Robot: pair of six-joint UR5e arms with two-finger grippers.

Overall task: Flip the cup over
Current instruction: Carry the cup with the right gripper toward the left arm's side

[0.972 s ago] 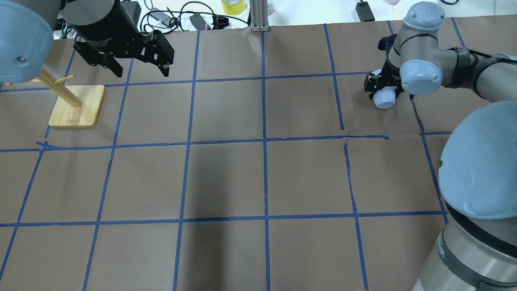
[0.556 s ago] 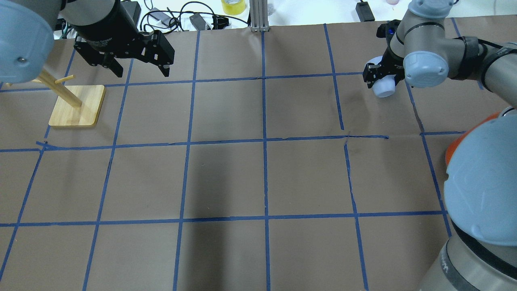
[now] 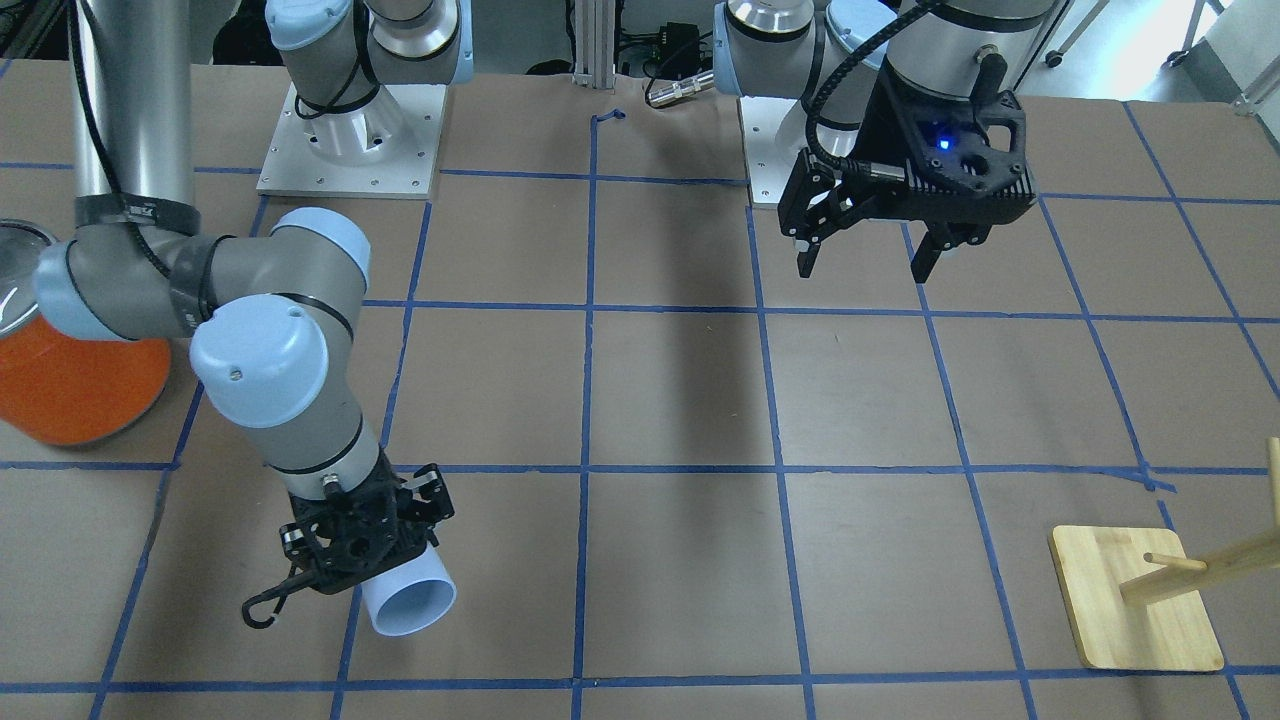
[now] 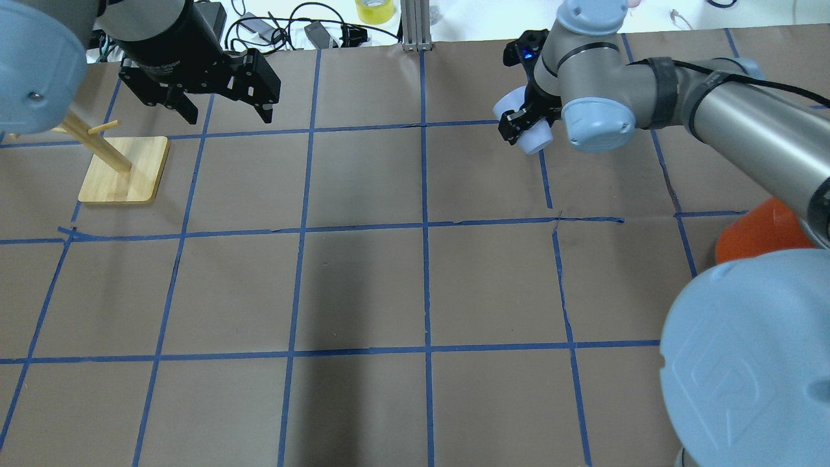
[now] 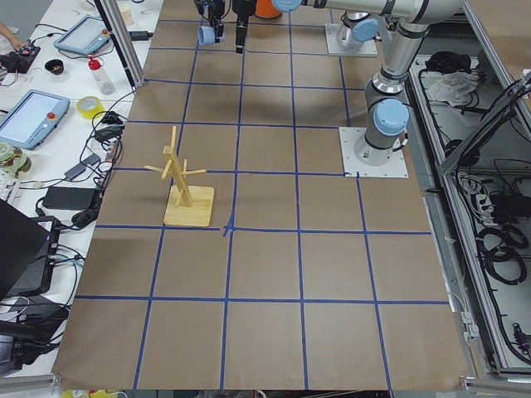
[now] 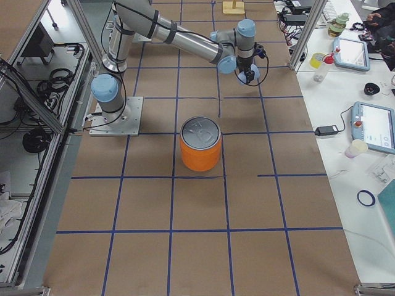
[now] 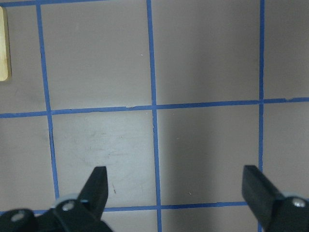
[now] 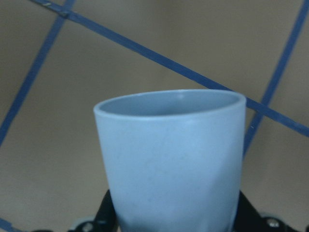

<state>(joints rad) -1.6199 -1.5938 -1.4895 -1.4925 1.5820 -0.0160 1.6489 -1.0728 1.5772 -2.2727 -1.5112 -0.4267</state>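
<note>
The pale light-blue cup point(image 3: 412, 598) is held in my right gripper point(image 3: 372, 553), which is shut on its side wall. The cup lies roughly sideways above the table, its open mouth pointing away from the robot. It also shows in the overhead view point(image 4: 535, 137) between the fingers of the right gripper point(image 4: 524, 121), and it fills the right wrist view point(image 8: 174, 159). My left gripper point(image 4: 228, 117) is open and empty, hovering above the table at the far left; it also shows in the front-facing view point(image 3: 865, 268) and the left wrist view point(image 7: 175, 176).
A big orange can point(image 3: 75, 385) with a silver top stands near the right arm's base side point(image 6: 200, 151). A wooden peg stand point(image 4: 123, 168) stands at the far left, beside the left gripper. Blue tape lines grid the brown table.
My right arm has swung left across the table with the cup in its grip. The orange can has come into view. The left arm has not moved.
</note>
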